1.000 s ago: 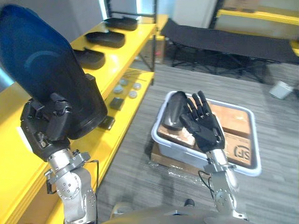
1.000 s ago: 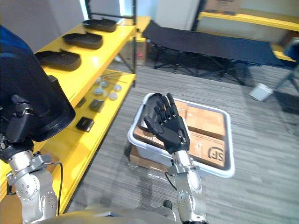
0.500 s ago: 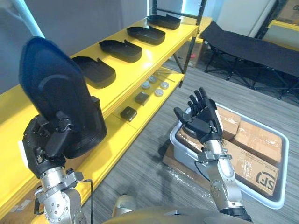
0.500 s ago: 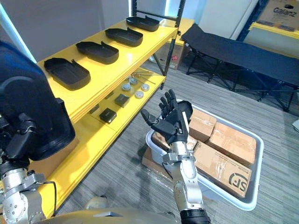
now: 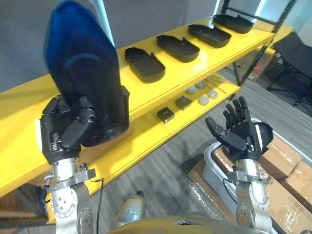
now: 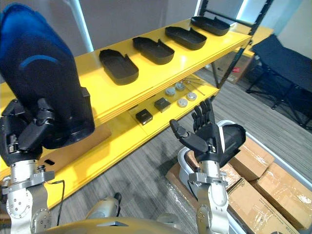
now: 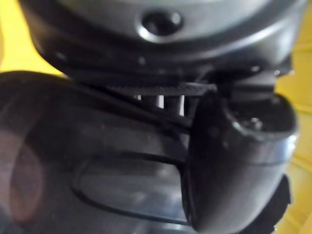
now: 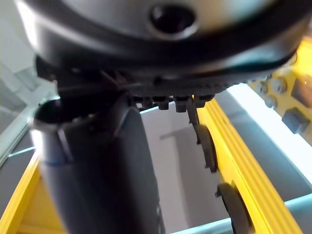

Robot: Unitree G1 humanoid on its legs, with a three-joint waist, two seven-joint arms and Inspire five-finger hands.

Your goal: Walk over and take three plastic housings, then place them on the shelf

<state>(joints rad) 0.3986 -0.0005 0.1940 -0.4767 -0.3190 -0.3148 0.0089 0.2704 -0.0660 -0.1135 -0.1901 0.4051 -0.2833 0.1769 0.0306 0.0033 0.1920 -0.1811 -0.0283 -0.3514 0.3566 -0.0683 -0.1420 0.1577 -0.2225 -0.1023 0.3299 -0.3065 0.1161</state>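
Yellow shelf point(image 5: 180, 68) bears four housings point(image 5: 145, 64) (fifth housing point(image 5: 83, 73) gripped).

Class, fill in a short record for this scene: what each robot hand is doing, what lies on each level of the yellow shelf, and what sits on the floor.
Left hand: left hand curled round a large dark plastic housing, held upright
Right hand: right hand raised, fingers straight, holding nothing
Top level: yellow shelf carries a row of four dark housings
Lower level: small black blocks and round discs
Floor: grey tote holding cardboard boxes
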